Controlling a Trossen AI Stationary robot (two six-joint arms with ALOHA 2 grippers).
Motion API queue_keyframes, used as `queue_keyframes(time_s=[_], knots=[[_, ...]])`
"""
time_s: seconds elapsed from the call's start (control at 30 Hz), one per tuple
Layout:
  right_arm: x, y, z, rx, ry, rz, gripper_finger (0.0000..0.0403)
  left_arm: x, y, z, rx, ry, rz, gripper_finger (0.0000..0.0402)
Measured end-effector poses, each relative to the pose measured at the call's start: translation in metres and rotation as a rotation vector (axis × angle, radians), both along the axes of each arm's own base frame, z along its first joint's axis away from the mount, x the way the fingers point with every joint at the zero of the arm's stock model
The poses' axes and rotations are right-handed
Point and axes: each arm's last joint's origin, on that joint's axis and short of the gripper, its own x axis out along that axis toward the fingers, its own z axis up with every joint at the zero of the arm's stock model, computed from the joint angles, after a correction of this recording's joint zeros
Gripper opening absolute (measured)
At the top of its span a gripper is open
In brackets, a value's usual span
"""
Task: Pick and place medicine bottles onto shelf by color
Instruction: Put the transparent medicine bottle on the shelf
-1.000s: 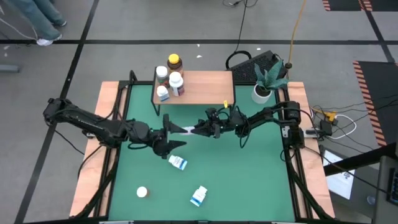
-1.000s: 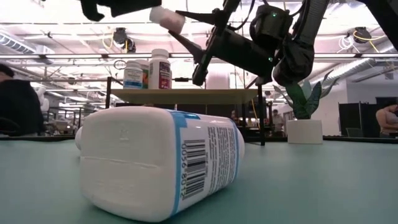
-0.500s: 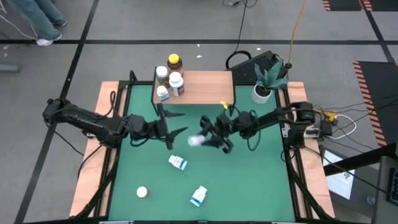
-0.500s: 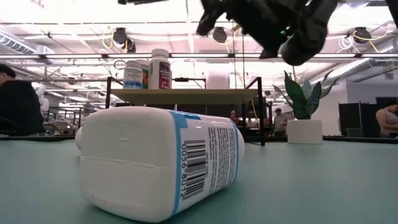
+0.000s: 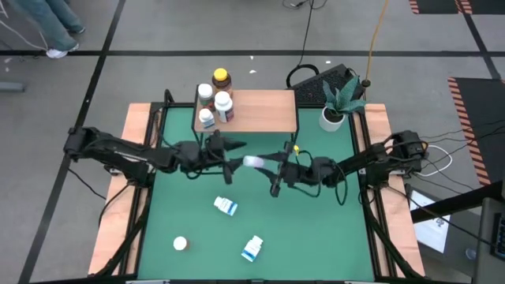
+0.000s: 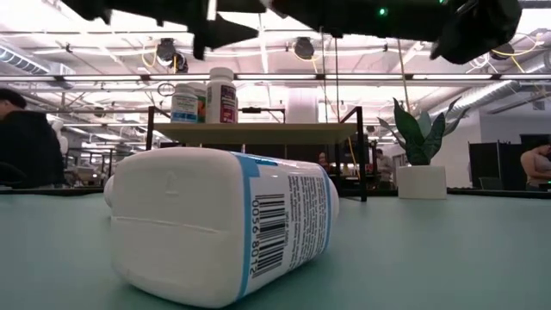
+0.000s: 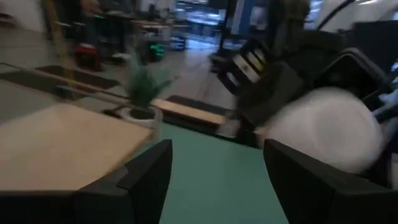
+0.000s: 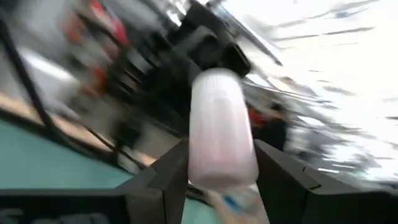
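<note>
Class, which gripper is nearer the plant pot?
Right. The right gripper, holding a white bottle, sits closer to the plant pot; the left gripper is farther, beyond that bottle.

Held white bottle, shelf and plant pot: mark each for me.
Held white bottle (image 5: pixel 253 162), high view, on its white body.
Shelf (image 5: pixel 260 110), high view, on the bare wood top.
Plant pot (image 5: pixel 332 119), high view, on its white rim.

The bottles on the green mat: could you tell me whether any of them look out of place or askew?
Yes: two blue-labelled bottles lie tipped on the mat, while the four on the shelf stand upright. The right gripper holds a white bottle sideways in mid-air.
</note>
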Motion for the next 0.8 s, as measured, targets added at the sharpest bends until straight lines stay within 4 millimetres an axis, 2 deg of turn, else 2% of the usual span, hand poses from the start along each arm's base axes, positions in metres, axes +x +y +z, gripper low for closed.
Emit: queue_keyframes(time_s=[0.13,0.3,0.5,0.63,0.8], knots=[[-0.003,0.006,-0.001,-0.152,0.069,-0.212,0.0158,0.012,0.005,-0.007,-0.056,-0.064,0.012,0.0255],[-0.004,0.006,0.000,-0.212,0.102,-0.329,0.0157,0.021,0.012,-0.013,-0.129,-0.122,-0.006,0.0255],[-0.004,0.004,0.000,-0.179,0.090,-0.348,0.0157,0.030,0.003,-0.024,-0.001,-0.117,-0.218,0.0256],[-0.005,0.005,0.000,-0.164,0.082,-0.336,0.0157,0.031,0.002,-0.024,0.049,-0.122,-0.194,0.0270],[-0.004,0.006,0.000,-0.204,0.096,-0.326,0.0157,0.031,0.003,-0.024,0.043,-0.124,-0.172,0.0321]])
